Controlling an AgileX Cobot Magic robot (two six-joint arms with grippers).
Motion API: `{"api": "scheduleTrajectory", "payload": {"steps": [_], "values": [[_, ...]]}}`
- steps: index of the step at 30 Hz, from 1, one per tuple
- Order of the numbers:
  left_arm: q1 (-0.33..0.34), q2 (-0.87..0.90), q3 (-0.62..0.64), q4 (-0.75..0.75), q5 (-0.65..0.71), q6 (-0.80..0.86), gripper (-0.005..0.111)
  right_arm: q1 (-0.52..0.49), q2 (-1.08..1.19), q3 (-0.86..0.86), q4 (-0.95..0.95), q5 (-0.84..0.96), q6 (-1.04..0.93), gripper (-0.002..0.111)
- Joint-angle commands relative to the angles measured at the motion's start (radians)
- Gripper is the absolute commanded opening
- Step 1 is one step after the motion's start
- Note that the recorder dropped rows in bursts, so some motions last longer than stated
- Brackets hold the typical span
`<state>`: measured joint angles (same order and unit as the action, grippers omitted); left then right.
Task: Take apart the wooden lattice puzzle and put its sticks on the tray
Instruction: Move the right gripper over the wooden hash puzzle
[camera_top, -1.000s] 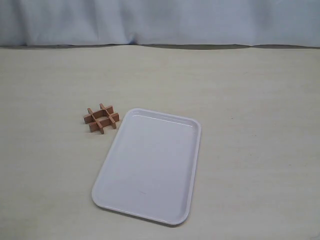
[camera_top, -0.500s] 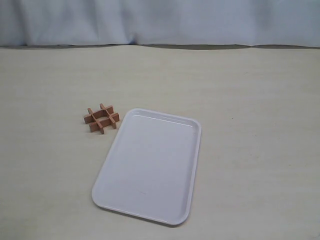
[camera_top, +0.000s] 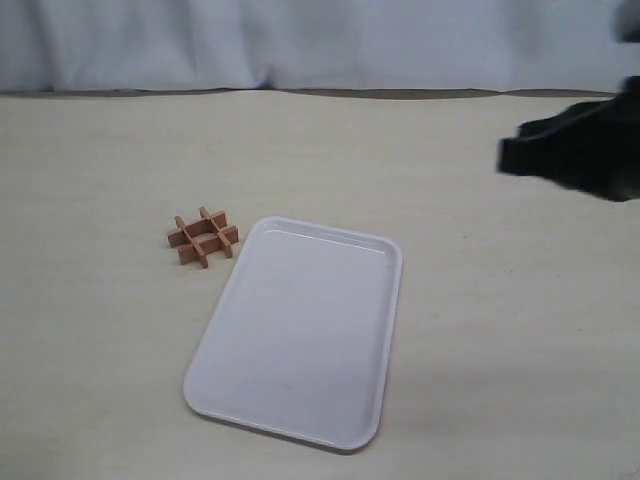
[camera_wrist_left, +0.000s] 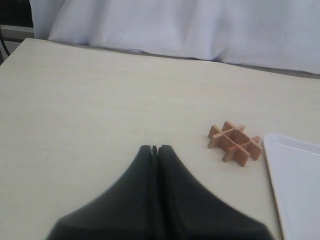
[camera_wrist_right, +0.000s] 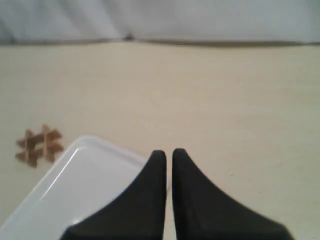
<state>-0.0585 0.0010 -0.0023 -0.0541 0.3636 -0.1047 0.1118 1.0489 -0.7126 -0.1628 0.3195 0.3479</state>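
The wooden lattice puzzle (camera_top: 203, 237) is seen left of centre in the exterior view, lying flat on the pale worktop (camera_top: 120, 330). It is assembled: its four sticks (camera_top: 190, 233) are interlocked in a hash shape. It is placed off the tray (camera_top: 300, 340), just beside the tray's upper left corner, with a narrow strip of worktop between them. The white tray is laid at a slight slant across the middle and lower part of the frame. A white cloth (camera_top: 300, 40) is hung along the top edge.

The right pincer (camera_top: 510, 156) is shown at the upper right of the exterior view as a dark, blurred shape, well apart from both the puzzle and the tray. In the right wrist view, the right pincer (camera_wrist_right: 169, 155) is seen with its fingers drawn almost together, only a thin slit left between them, and nothing is gripped. The tray (camera_wrist_right: 75, 190) and the puzzle (camera_wrist_right: 39, 145) are visible beyond it.

In the left wrist view, the left pincer (camera_wrist_left: 154, 149) is seen with its fingertips pressed together, and nothing is held. The puzzle (camera_wrist_left: 235, 144) is lying on the worktop near it but is not touched, and the tray's rim (camera_wrist_left: 272, 170) is found just beside the puzzle.
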Motion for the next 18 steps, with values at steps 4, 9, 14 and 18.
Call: {"api": "scheduleTrajectory", "payload": {"steps": [4, 9, 14, 18], "values": [[-0.001, -0.001, 0.002, 0.001, -0.01, -0.003, 0.0, 0.328, 0.512, -0.313, -0.033, 0.23, -0.015, 0.004], [-0.001, -0.001, 0.002, 0.001, -0.01, -0.003, 0.0, 0.446, 0.776, -0.589, -0.036, 0.325, -0.012, 0.005], [-0.001, -0.001, 0.002, 0.001, -0.01, -0.003, 0.0, 0.471, 0.943, -0.772, -0.036, 0.341, 0.009, 0.024], [-0.001, -0.001, 0.002, 0.001, -0.01, -0.003, 0.0, 0.471, 1.008, -0.823, -0.036, 0.339, 0.01, 0.043]]}}
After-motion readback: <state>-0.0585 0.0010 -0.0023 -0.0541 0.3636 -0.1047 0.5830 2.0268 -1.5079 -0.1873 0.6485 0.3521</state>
